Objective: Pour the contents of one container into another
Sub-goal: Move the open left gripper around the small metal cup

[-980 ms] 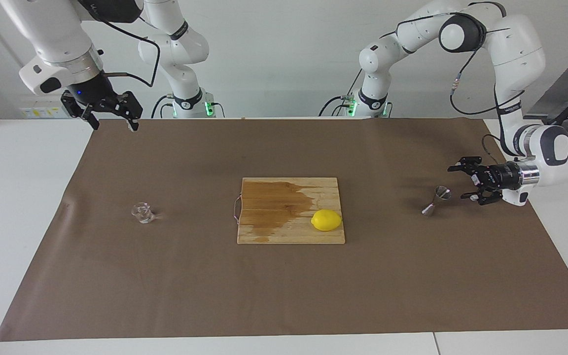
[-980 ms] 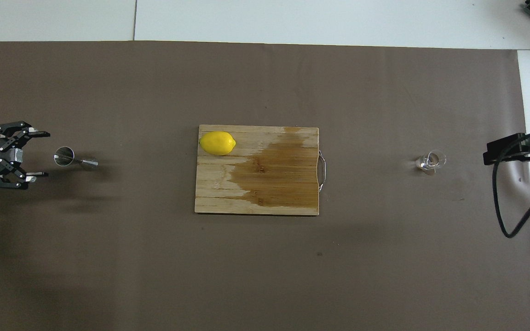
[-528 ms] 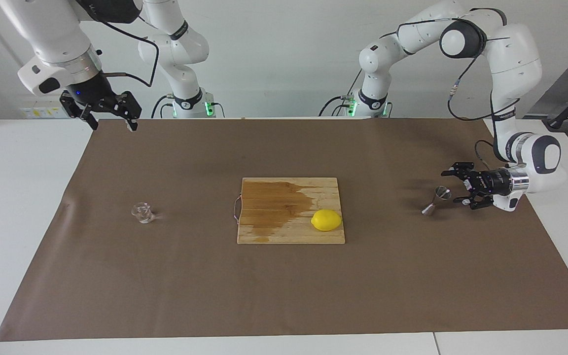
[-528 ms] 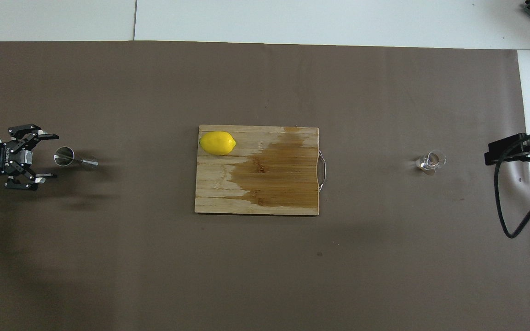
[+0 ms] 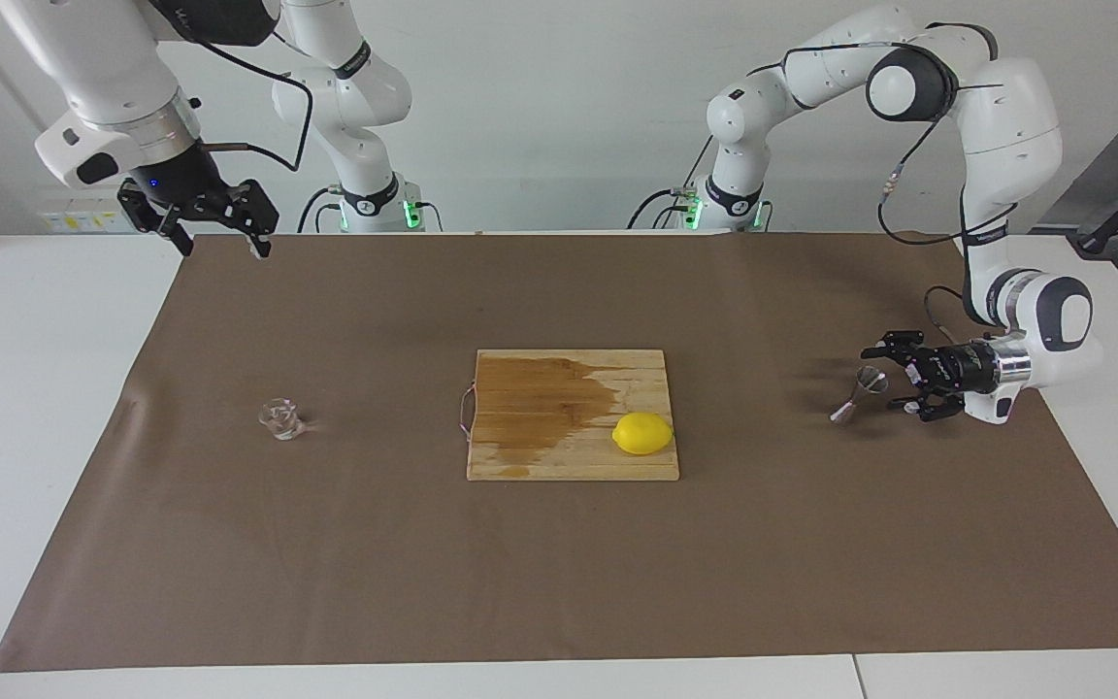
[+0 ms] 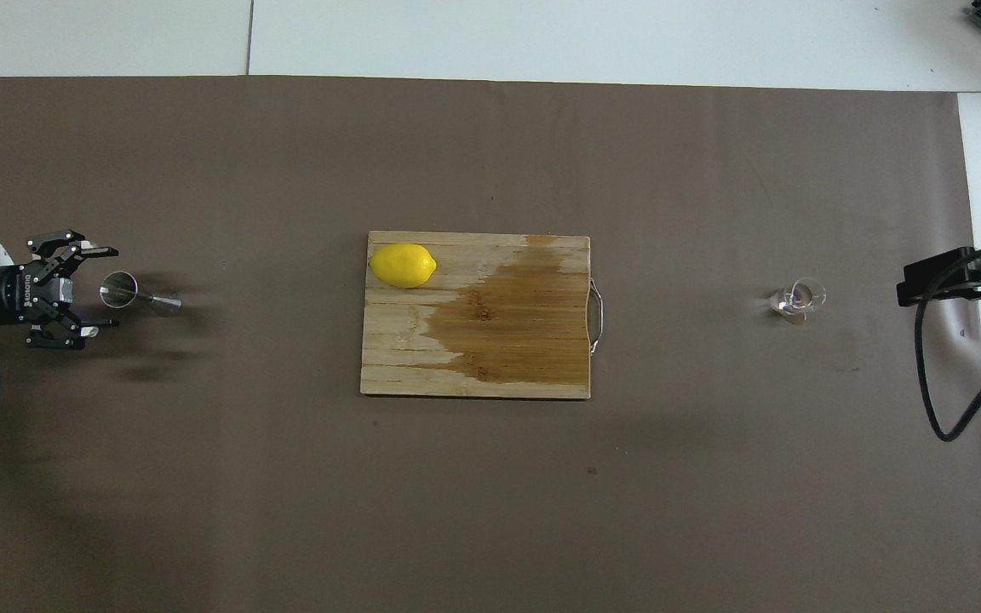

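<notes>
While the left pincer [image 5: 894, 374] lies low and sideways with black fingers spread just beside the steel jigger [image 5: 858, 395] (hourglass-shaped, silvery, untouched), the right pincer [image 5: 219, 236] hangs spread above the brown mat's [image 5: 559, 582] edge. Well apart from it, the squat clear glass cup [image 5: 279, 418] stands on the mat.

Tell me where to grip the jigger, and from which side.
Grip the jigger at its narrow waist, coming in level from the left arm's end of the table. It stands upright with two flared cones, so the waist resists slipping. The left gripper is already open beside it.
</notes>
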Robot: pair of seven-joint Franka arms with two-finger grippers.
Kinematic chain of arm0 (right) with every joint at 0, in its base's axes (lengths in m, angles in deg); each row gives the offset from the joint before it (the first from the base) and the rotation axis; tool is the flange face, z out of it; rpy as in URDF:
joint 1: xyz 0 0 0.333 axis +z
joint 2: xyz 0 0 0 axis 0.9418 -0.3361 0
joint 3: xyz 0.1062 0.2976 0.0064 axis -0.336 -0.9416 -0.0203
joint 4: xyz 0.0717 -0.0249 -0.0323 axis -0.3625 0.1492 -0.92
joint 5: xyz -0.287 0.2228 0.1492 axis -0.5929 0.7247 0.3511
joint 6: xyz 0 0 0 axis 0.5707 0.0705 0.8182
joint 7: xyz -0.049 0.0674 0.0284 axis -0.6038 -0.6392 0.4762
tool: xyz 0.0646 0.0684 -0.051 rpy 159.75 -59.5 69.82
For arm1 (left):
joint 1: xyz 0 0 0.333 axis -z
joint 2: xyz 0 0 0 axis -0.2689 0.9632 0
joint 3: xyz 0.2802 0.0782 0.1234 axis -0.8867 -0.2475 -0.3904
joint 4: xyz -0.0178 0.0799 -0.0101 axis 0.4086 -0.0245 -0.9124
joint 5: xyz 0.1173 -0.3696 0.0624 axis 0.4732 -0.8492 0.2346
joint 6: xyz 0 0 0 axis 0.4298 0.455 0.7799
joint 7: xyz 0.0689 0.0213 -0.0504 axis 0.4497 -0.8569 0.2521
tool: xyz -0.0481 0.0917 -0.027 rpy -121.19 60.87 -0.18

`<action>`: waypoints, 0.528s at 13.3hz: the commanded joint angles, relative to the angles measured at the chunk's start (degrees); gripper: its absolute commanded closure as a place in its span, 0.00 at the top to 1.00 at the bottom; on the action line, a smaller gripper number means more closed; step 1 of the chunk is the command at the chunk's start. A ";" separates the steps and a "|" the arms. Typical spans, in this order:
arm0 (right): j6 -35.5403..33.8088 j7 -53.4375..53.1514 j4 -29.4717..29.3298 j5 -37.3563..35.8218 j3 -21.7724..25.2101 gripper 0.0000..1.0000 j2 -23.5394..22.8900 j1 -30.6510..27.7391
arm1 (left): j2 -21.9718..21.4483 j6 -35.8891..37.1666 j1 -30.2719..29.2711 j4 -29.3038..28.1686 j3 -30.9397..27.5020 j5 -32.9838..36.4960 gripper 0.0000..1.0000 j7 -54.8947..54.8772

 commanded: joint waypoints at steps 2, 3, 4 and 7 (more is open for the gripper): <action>-0.37 1.45 1.10 -0.25 -0.09 1.00 0.96 -0.63 | 0.56 -1.79 -0.55 -0.30 1.13 -1.01 1.00 -1.19; -0.37 1.54 1.10 -0.25 -0.09 1.00 0.96 -0.63 | 0.56 -2.14 -0.46 -0.39 1.22 -1.01 1.00 -2.50; -0.37 1.54 1.10 -0.25 -0.09 1.00 0.96 -0.63 | 0.56 -2.66 -0.29 -0.57 1.22 -1.01 1.00 -3.38; -0.37 1.54 1.10 -0.25 -0.09 1.00 0.96 -0.72 | 0.56 -3.02 -0.02 -0.66 1.22 -0.83 1.00 -3.83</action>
